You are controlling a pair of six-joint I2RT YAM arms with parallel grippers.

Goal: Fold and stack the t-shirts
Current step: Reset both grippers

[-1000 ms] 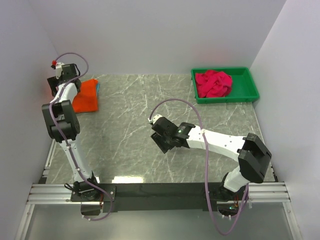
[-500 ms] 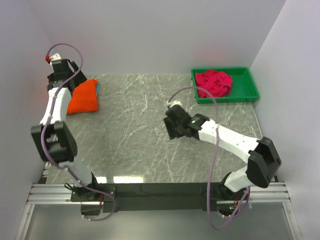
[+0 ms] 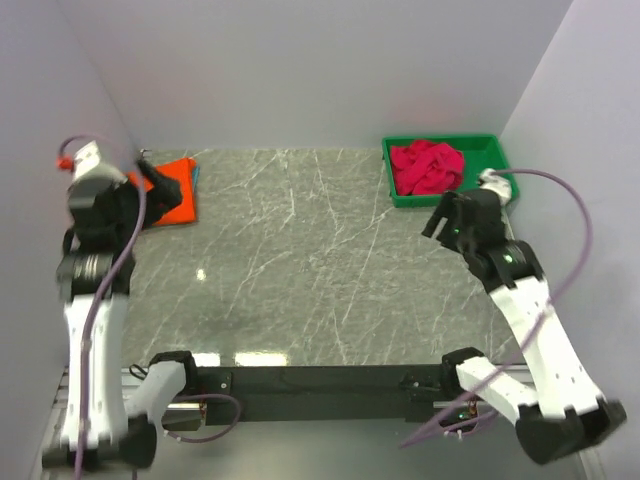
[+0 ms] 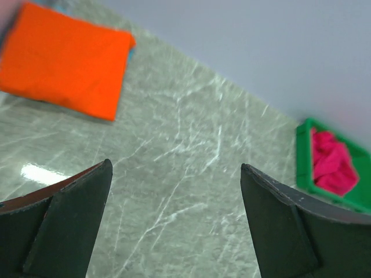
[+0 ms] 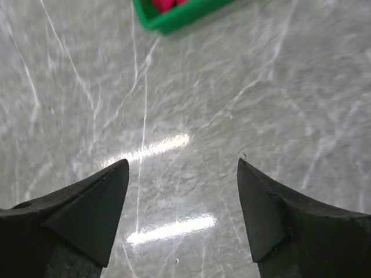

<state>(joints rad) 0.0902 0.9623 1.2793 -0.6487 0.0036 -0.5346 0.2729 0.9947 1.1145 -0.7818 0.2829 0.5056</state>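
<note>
Marble table [image 3: 300, 260] fills the overhead view, with walls [image 3: 300, 70] close on three sides. At the upper left, the folded orange t-shirt [image 3: 178, 195] lies over a sliver of the turquoise t-shirt [image 3: 196, 175], and the left gripper [image 3: 148, 178] overlaps its corner. At the upper right, the green bin [image 3: 455, 198] holds the crumpled crimson t-shirt [image 3: 427, 166], with the right gripper [image 3: 440, 215] just below it.

Left wrist view: jaws spread wide and gripping nothing, orange t-shirt at the upper left, green bin at the right edge.

Right wrist view: jaws wide above the table, bin corner at the top.
</note>
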